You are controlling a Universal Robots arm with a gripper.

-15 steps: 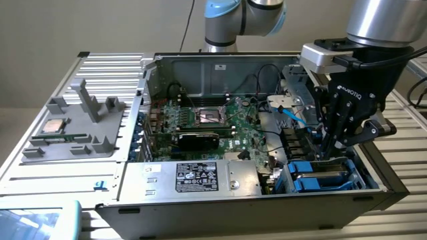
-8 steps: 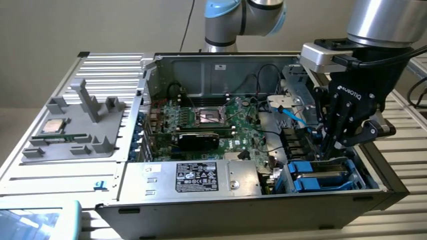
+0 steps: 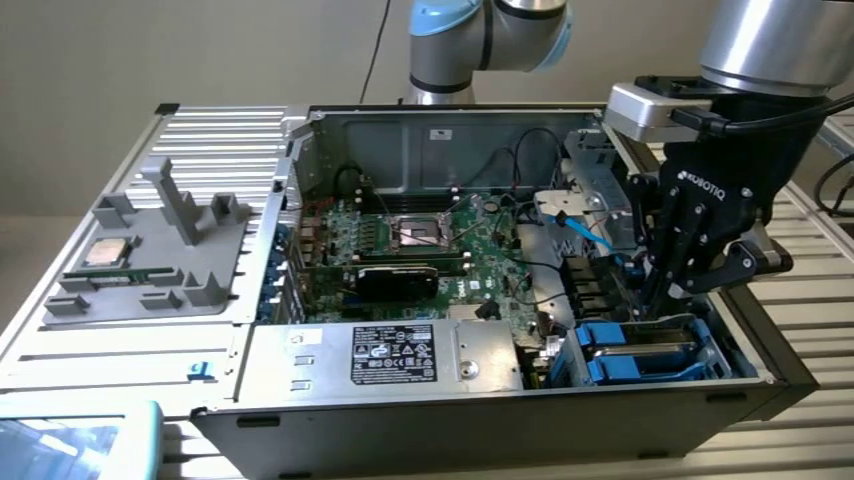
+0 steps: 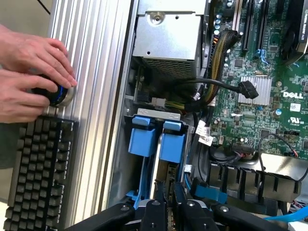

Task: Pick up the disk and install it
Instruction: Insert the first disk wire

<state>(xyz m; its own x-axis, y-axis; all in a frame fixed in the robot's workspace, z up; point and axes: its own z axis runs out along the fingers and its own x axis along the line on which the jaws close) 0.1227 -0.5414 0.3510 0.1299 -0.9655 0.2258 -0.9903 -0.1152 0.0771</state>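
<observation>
Item: open computer case [image 3: 747, 350] lying on a ribbed metal table [image 3: 107, 345], side panel off

Tool: black gripper [image 3: 657, 300] on the arm, reaching down into the drive bay at the corner of the case nearest the exterior view's right. Fingers [image 4: 156, 202] drawn close together, pinching the narrow upper edge of the disk

Task thing: the disk [image 3: 641, 352], silver between the blue sides of its carrier, standing in that drive bay directly below the gripper [image 4: 167, 195]. In the wrist view the disk [image 4: 159, 156] runs straight out from between the fingertips, with a blue tab on either side of it

Also inside the case: green motherboard [image 3: 414, 235] in the middle; silver power-supply box [image 3: 400, 355] with a black label, beside the bay toward the exterior view's left

Outside the case: grey moulded tray [image 3: 147, 270] at the exterior view's left, a small square chip [image 3: 111, 251] lying in it

Wrist view, on the table beside the case: black keyboard [image 4: 38, 173]; a person's two hands [image 4: 29, 72] resting on a round black-and-blue knob [image 4: 60, 94]
</observation>
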